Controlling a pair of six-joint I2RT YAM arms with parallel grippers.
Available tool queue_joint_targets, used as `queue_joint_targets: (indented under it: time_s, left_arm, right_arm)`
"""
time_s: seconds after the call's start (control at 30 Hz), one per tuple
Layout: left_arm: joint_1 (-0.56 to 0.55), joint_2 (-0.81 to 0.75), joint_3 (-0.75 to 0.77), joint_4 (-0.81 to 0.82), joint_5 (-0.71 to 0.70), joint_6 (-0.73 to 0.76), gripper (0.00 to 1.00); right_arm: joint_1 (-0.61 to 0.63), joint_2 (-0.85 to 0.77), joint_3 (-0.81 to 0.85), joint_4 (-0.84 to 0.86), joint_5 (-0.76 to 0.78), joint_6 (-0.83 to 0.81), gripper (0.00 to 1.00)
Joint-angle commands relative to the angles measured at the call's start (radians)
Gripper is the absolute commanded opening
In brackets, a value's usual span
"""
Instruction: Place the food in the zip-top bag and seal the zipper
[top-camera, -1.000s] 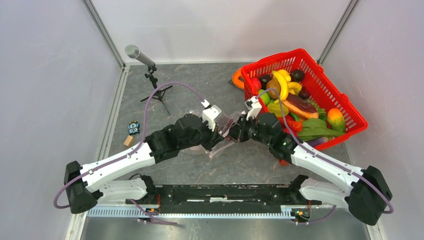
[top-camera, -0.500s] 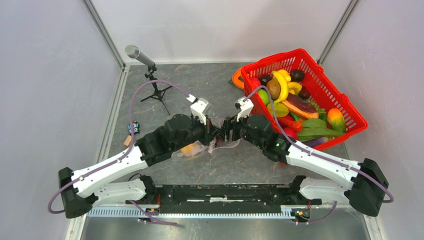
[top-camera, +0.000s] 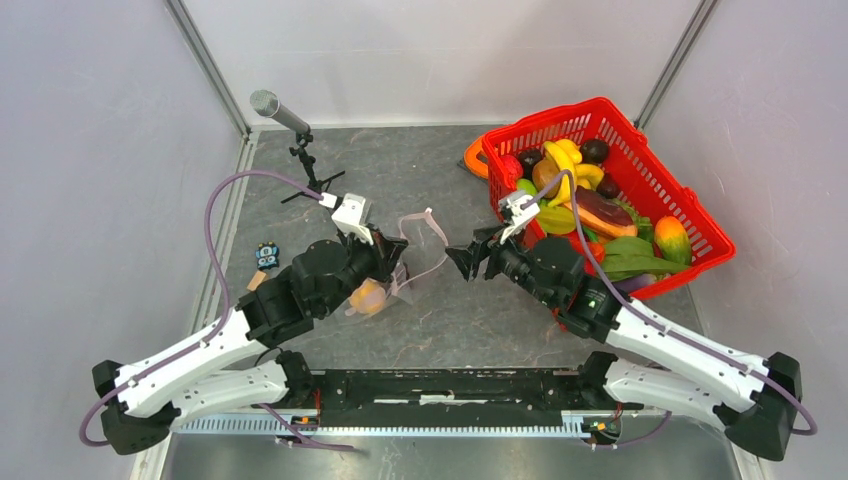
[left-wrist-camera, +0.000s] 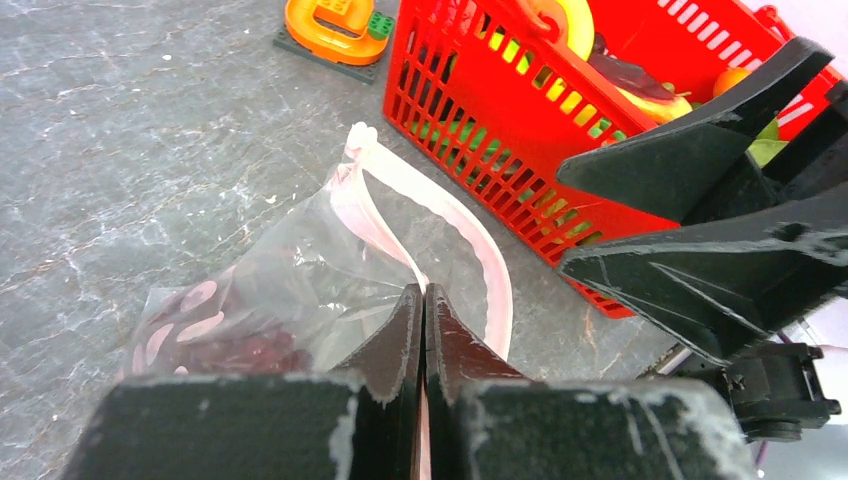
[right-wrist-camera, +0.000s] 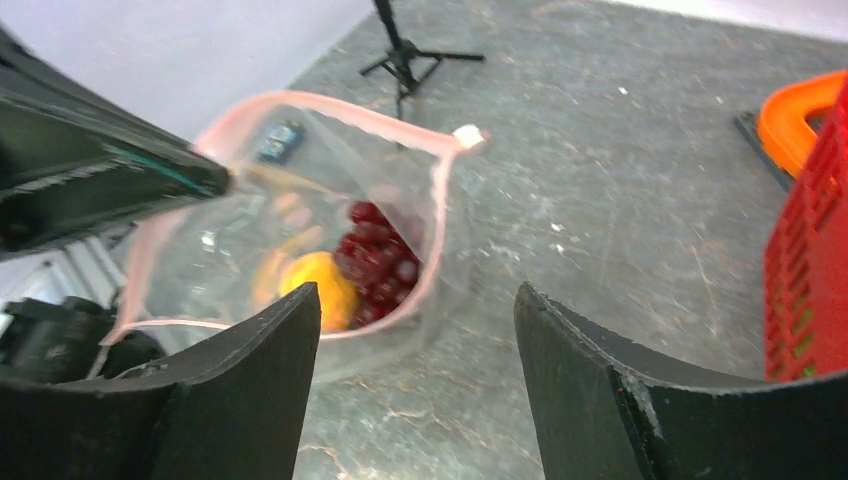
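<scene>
The zip-top bag (left-wrist-camera: 270, 290) is held up over the grey table by my left gripper, its mouth gaping toward my right arm. The pink zipper (left-wrist-camera: 485, 250) curves round that mouth. My left gripper (left-wrist-camera: 421, 295) is shut on the zipper strip at the bag's near edge. Inside the bag sit purple grapes (right-wrist-camera: 380, 255) and an orange (right-wrist-camera: 322, 287). My right gripper (right-wrist-camera: 415, 295) stands open just right of the mouth, apart from the bag, with nothing between its fingers. In the top view the bag (top-camera: 412, 250) is between the left gripper (top-camera: 398, 268) and the right gripper (top-camera: 458, 262).
A red mesh basket (top-camera: 668, 205) full of more food, a banana (top-camera: 563, 170) among it, stands at the back right. A flat orange ring (top-camera: 474, 158) lies by its left corner. A microphone on a tripod (top-camera: 300, 150) stands at the back left. A small block (top-camera: 257, 281) and a blue toy (top-camera: 266, 255) lie by the left wall.
My right gripper opened, let go of the bag's mouth and moved up. The left arm pulled the bag left, still holding the zipper.
</scene>
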Motion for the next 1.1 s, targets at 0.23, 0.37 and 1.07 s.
queue_joint_targets:
  time_s: [0.23, 0.37, 1.07]
  left_arm:
    - [-0.001, -0.042, -0.033, -0.02, -0.049, -0.047, 0.02]
    - [0.0, -0.052, -0.038, -0.032, -0.04, -0.047, 0.02]
    - [0.001, -0.09, 0.03, -0.184, -0.287, 0.051, 0.02]
  right_arm:
    - [0.003, 0.229, 0.135, -0.091, -0.03, 0.038, 0.75]
    - [0.003, 0.249, 0.132, -0.032, -0.032, 0.068, 0.72]
    - [0.0, 0.315, 0.376, -0.117, -0.093, -0.191, 0.0]
